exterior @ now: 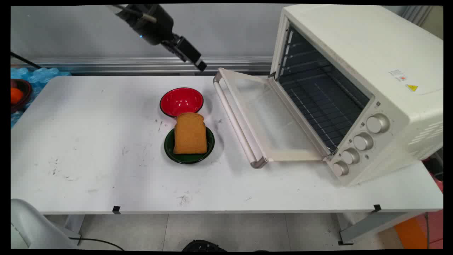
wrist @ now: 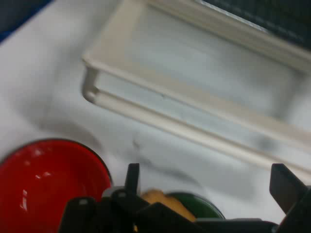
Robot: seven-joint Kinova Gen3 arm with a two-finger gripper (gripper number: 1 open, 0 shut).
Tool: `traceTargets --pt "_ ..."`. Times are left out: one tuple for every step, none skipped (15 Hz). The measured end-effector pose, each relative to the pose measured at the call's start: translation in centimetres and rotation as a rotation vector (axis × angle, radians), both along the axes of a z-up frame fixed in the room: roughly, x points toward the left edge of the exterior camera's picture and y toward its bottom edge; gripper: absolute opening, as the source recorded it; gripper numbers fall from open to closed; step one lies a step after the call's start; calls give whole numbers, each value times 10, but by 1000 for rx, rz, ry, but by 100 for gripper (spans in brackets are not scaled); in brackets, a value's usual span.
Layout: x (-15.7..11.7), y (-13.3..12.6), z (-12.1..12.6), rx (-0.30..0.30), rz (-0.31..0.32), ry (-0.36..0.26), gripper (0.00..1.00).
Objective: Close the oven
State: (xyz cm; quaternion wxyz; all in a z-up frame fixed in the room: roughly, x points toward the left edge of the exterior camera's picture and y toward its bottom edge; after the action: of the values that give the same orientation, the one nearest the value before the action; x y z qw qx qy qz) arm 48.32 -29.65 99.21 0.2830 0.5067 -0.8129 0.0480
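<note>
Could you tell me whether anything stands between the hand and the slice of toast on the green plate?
Nothing visible does. The hand hangs open and empty above the table's far side. The toast lies uncovered on the green plate, with the red bowl just behind it.

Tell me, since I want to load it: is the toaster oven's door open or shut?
Open. The toaster oven has its glass door folded down above the table, handle outward, baring the wire rack inside.
</note>
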Motion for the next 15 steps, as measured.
traceTargets --pt "-1 6 -1 5 -24 -3 100" --pt "-2 13 -3 8 -53 -9 100" --pt "-3 17 -4 9 -72 -12 100" --pt "-4 24 -6 9 -105 -20 100" --pt "-5 28 -7 8 -122 -24 100" --pt "-6 32 -10 8 -143 -30 100" --pt "-8 35 -12 6 -163 -35 100" --pt "-9 39 -15 5 -184 -42 100" --pt "-12 42 -19 2 -202 -48 100" --pt "-14 44 -23 -1 -216 -53 100" --pt "-18 45 -27 -4 -230 -56 100" --pt "-23 46 -34 -9 -249 -62 100" --pt "-27 46 -40 -12 -262 -67 100" --pt "-31 46 -47 -17 -276 -74 100" --pt "-36 45 -54 -21 -288 -81 100"
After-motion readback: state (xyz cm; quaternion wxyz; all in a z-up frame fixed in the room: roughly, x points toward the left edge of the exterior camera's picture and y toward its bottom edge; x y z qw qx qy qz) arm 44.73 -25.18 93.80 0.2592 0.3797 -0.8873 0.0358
